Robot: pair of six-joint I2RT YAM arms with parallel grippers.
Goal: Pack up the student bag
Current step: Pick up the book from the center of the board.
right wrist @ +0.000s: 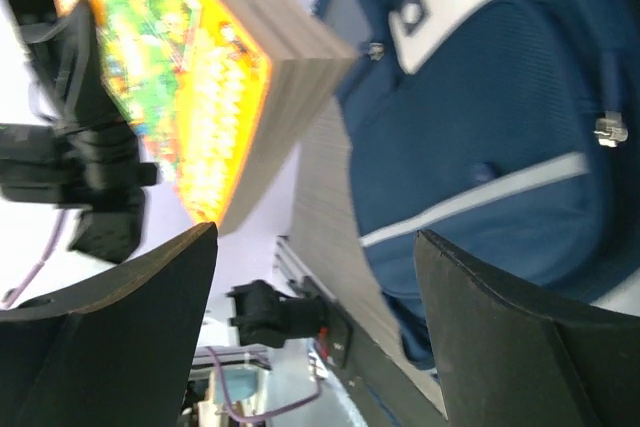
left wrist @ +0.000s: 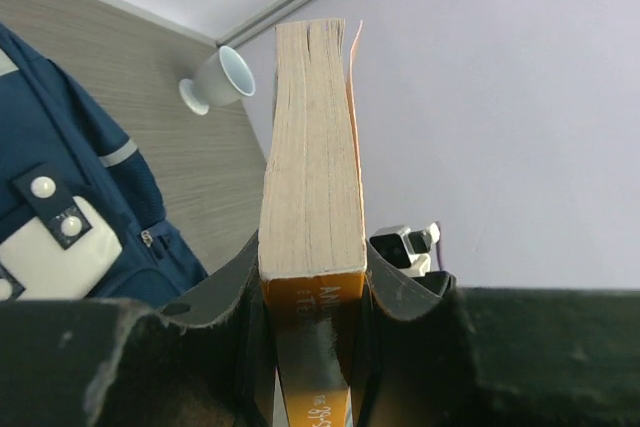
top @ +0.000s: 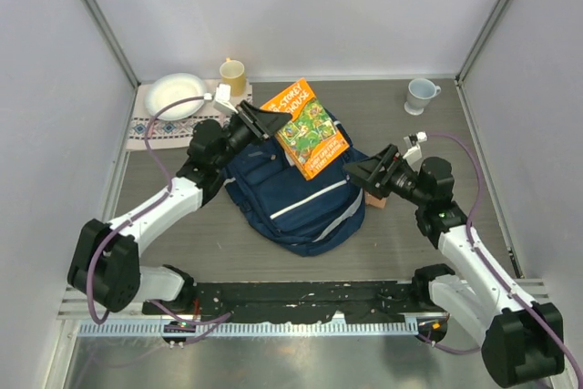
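Two arms are working over the table. At the far left a white plate (top: 175, 95) is sitting on a patterned cloth (top: 146, 131), with a yellow cup (top: 233, 75) just beside it. The left gripper (top: 271, 122) is clenching an orange book (top: 311, 127) by one end and holding it over the back part of the student bag (top: 293, 198). The left wrist view is showing the jaws pressing on both covers. The bag is lying slumped in the middle of the table, between the arms. It is looking soft and floppy, probably light, so its mouth is likely sagging shut. The firmer seam by the zip or the top edge is seeming the best place to pinch and lift. The right gripper (top: 363, 170) is hanging released, jaws wide and empty, just beside the bag's right side. A white cup (top: 421, 95) is standing well apart at the far right.
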